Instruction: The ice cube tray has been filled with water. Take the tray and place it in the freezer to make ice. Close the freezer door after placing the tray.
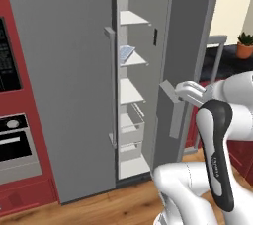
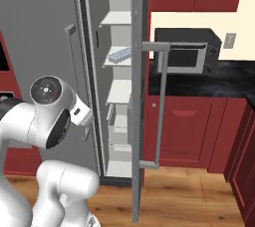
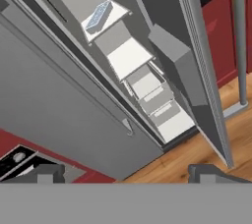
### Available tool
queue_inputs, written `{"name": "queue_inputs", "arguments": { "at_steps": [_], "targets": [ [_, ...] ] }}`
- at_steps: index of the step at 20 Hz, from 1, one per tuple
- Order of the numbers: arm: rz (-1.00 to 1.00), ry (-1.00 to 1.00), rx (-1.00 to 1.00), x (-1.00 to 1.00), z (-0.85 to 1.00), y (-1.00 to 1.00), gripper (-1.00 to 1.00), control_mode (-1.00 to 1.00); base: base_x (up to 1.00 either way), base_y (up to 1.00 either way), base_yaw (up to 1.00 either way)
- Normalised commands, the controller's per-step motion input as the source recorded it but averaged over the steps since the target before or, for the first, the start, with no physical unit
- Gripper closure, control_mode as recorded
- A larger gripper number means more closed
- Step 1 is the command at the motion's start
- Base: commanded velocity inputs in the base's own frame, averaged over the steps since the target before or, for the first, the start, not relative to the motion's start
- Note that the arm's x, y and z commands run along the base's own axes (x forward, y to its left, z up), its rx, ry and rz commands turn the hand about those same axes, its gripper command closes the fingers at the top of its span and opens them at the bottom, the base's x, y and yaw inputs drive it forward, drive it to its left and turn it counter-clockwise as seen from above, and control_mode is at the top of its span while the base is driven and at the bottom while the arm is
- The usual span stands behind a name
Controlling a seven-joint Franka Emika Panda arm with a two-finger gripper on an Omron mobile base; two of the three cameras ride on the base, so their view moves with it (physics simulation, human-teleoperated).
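One ice cube tray (image 1: pixel 126 53) lies on a white shelf (image 1: pixel 135 61) inside the freezer (image 1: pixel 129 95), the second shelf from the top, with its pale blue water (image 2: pixel 118 53) cells facing up. Three open shelves can be counted in the compartment, and below them two drawers (image 1: pixel 131 128) stacked one over the other. The one freezer door (image 2: pixel 136 101) stands swung wide open, edge-on in the right base view, its long bar handle (image 2: pixel 160 104) facing the red cabinets (image 2: pixel 187 129). The second fridge door (image 1: pixel 64 81), plain grey, is shut beside the open compartment.

The end effector (image 3: pixel 125 171) is empty, its two fingertips (image 3: pixel 47 173) spread wide, well apart from the tray and outside the freezer, pointing toward the open compartment. One microwave (image 2: pixel 185 52) sits on the black tabletop (image 2: pixel 209 84), and one potted plant (image 1: pixel 244 44) stands further off.
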Motion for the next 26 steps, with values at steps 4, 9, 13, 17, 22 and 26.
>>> {"name": "queue_inputs", "arguments": {
  "at_steps": [4,9,13,17,22,26],
  "targets": [
    [0.0,0.0,0.0,0.0,0.0,0.0,-1.0,1.0,-0.1,-0.44,0.09],
    [0.0,0.0,0.0,0.0,0.0,0.0,-1.0,1.0,-0.04,-0.09,0.03],
    [0.0,0.0,0.0,0.08,-0.01,0.0,-1.0,-1.0,0.0,0.0,0.0],
    [0.0,0.0,0.0,0.12,-0.07,0.0,-1.0,-1.0,0.0,0.0,0.0],
    [0.0,0.0,0.01,0.11,-0.01,-0.43,-1.0,-1.0,0.0,0.0,0.0],
    [0.0,0.0,0.04,0.02,0.0,-0.69,-1.0,-1.0,0.0,0.0,0.0]
  ]
}}
